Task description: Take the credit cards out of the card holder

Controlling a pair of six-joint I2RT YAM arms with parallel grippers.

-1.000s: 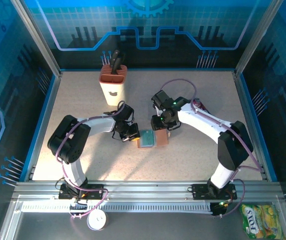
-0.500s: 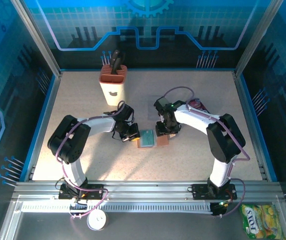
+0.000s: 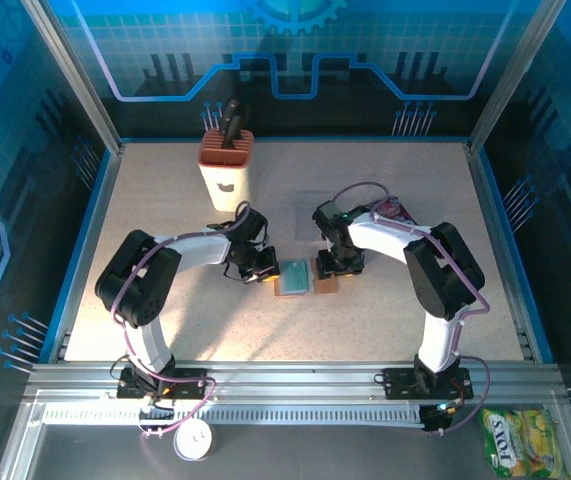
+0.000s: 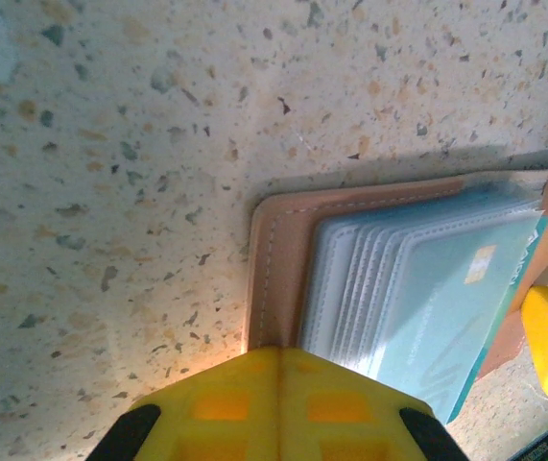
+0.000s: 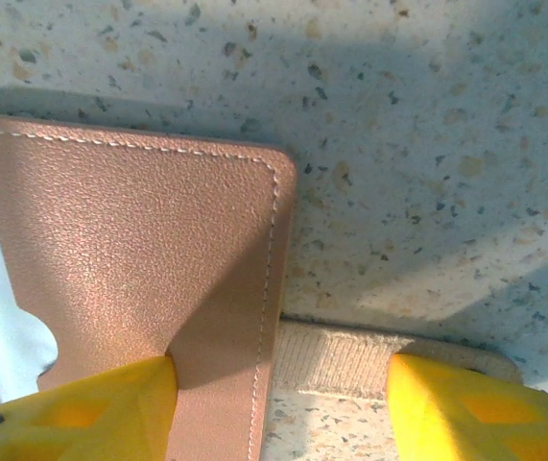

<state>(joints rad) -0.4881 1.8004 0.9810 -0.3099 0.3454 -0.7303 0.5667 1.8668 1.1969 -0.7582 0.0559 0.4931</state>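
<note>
**Top external camera:** fixed above and behind the arm bases (image 3: 160, 380). It faces forward and down and takes in the whole table (image 3: 165, 200), near edge to far edge, from a distance.

**Left wrist camera:** faces down at a slant, close over the left part of the card holder (image 4: 278, 259). The left gripper (image 4: 278, 365) is at the bottom of the picture.

**Right wrist camera:** closer yet, facing down on the holder's brown right flap. The right gripper (image 5: 283, 384) is at the bottom.

**Shared ground:** the card holder, mid-table, appears in all three views.
</note>
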